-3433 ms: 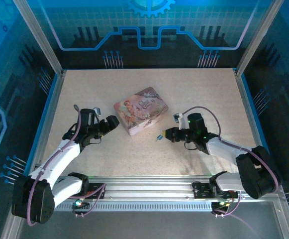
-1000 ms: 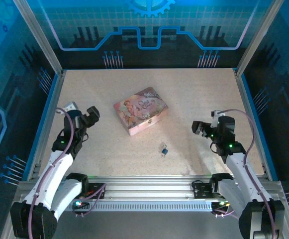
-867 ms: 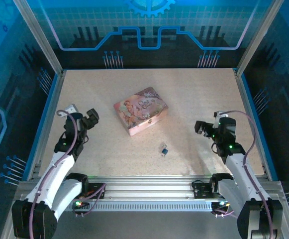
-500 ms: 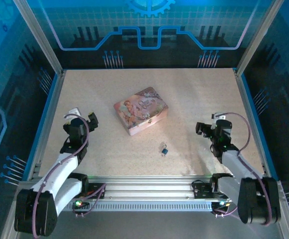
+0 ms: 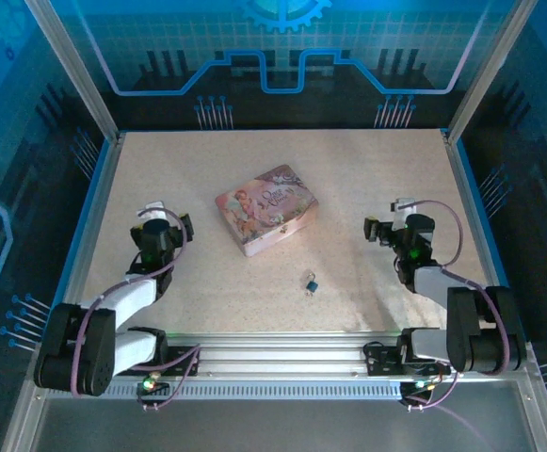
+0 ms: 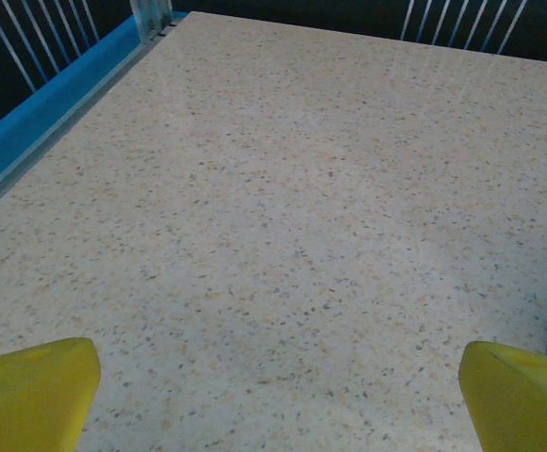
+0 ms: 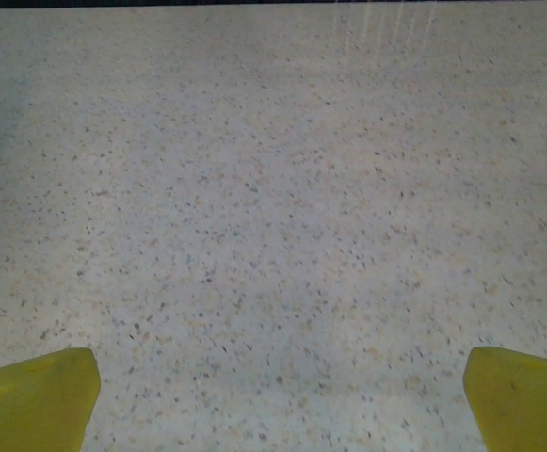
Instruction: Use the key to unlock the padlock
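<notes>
The padlock [image 5: 310, 282], a tiny dark bluish thing with silvery bits, lies on the speckled table in front of the pink tin. I cannot tell a key apart from it at this size. My left gripper [image 5: 168, 218] is folded back at the left, far from the padlock. In the left wrist view the left gripper [image 6: 278, 394] stands open, its yellow fingertips [image 6: 33, 388] wide apart over bare table. My right gripper [image 5: 386, 218] is drawn back at the right. Seen from the right wrist, this gripper [image 7: 278, 395] is open too, with nothing between its fingertips [image 7: 522, 400].
A pink illustrated tin box [image 5: 266, 209] sits mid-table, behind the padlock. A blue rail [image 6: 47, 104] runs along the table's left edge. Frame posts and glass walls close in the sides and back.
Both arms have pulled away from the tin and padlock and folded back toward their bases. The padlock lies a little nearer the front than at the start, still over the last second.
</notes>
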Controlling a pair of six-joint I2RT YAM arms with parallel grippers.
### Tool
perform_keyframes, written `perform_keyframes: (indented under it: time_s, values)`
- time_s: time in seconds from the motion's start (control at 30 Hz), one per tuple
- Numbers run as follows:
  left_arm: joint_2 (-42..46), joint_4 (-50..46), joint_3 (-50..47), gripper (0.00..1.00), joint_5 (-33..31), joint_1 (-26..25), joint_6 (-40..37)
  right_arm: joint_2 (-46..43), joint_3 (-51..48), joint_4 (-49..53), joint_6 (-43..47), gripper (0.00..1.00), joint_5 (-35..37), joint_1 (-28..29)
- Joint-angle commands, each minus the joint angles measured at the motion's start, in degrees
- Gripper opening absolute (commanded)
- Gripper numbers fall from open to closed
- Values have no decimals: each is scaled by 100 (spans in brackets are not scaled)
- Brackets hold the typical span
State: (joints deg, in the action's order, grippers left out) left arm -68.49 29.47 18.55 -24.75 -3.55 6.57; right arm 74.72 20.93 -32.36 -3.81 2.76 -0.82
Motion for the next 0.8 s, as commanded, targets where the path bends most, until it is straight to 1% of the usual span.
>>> perform_keyframes:
  time_s: [0.0, 0.07, 0.17, 0.23, 0.37, 0.5, 0.6, 0.63, 0.77]
  values:
    - [-159, 435, 38, 99, 410, 80, -214, 157, 199, -536, 158, 100, -446, -41]
    - [-232, 482, 70, 99, 543, 98, -252, 483, -17, -1270, 151, 100, -582, -25]
    - [-335, 575, 106, 99, 735, 126, -303, 923, -74, -1751, 225, 100, -574, 72]
    - [-380, 616, 121, 99, 850, 144, -314, 1060, 10, -1700, 368, 100, -499, 194]
    - [-507, 741, 165, 99, 1017, 179, -349, 1144, 405, -1046, 464, 100, -358, 313]
    - [-726, 1098, 193, 99, 1223, 202, -418, 1146, 386, -1067, 450, 100, -294, 314]
    - [-998, 1609, 171, 99, 1489, 205, -511, 1155, 385, -1071, 444, 100, -279, 320]
    - [-1164, 1921, 121, 99, 1582, 206, -603, 1150, 386, -1071, 448, 100, -279, 320]
    - [-2109, 3453, -185, 99, 1582, 202, -661, 1150, 386, -1071, 455, 100, -260, 335]
